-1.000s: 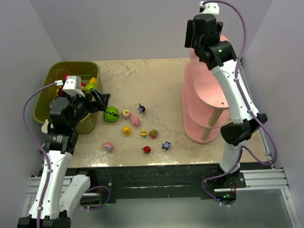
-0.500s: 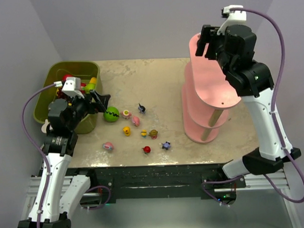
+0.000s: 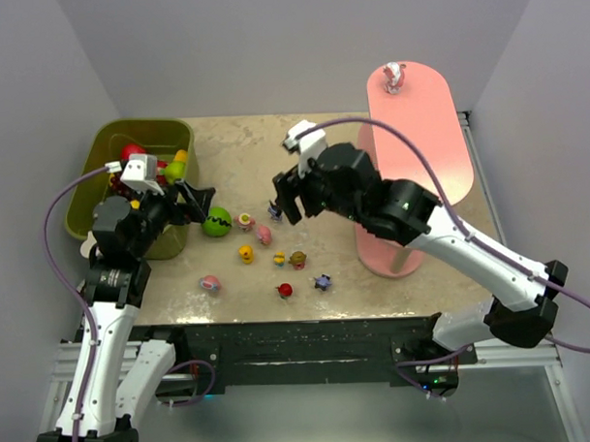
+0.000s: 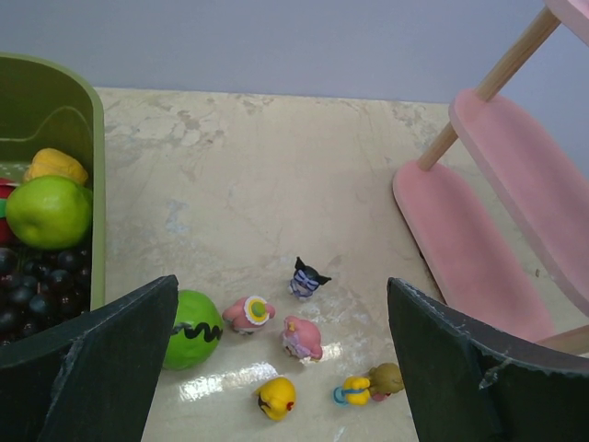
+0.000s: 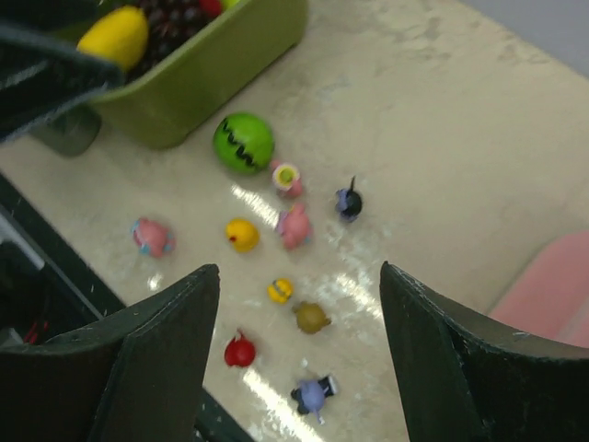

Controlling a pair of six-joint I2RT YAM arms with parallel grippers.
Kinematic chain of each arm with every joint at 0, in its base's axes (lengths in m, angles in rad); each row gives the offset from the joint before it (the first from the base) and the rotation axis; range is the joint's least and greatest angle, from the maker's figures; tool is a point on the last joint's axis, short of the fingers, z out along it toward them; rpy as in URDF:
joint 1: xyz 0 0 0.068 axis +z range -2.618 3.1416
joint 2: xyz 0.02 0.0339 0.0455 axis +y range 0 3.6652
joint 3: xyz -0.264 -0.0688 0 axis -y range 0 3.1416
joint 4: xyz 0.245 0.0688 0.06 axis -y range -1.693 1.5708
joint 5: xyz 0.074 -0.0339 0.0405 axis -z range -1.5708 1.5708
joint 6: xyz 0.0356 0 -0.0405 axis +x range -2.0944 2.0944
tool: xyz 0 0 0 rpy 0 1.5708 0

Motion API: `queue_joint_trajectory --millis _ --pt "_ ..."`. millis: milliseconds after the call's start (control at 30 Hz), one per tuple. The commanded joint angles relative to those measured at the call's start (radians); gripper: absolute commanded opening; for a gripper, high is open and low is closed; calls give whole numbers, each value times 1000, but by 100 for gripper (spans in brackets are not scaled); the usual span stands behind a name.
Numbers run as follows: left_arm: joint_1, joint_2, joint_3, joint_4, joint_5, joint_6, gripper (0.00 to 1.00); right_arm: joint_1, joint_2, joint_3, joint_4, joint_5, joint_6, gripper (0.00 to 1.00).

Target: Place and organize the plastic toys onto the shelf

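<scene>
Left gripper (image 3: 201, 201) open wide, nothing between the fingers, hanging just over the near corner of the olive-green bin (image 3: 88, 185), beside a green ball (image 3: 216, 222) with a black zigzag that sits close against the bin. Right gripper (image 3: 284, 202) also open and empty, arm stretched across from the shelf side, hovering above the loose toys, roughly over the dark blue one (image 3: 274, 211). Plastic toys (image 3: 264, 235) mostly scattered on the tan table (image 3: 273, 144) between bin and shelf: pink one with yellow-green top (image 3: 245, 220), yellow one (image 3: 246, 253), small yellow one (image 3: 279, 259) touching or just beside a brown one (image 3: 298, 260), pink-and-blue one (image 3: 210, 283) off to the left near the front edge, red one (image 3: 285, 290), purple one (image 3: 322, 281). One small pinkish figurine (image 3: 395, 77) stands on the top board of the pink shelf (image 3: 423, 129), at its far end; the lower boards that show in the wrist views look bare. Bin holds fake fruit: dark grapes (image 4: 28, 285), green apple (image 4: 48, 211), yellow piece (image 4: 55, 166).
</scene>
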Motion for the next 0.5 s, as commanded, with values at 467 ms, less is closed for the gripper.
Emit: queue_joint_trajectory --millis 467 --pt "5 -27 -75 27 -105 3 100 150 155 -348 343 -22 43 73"
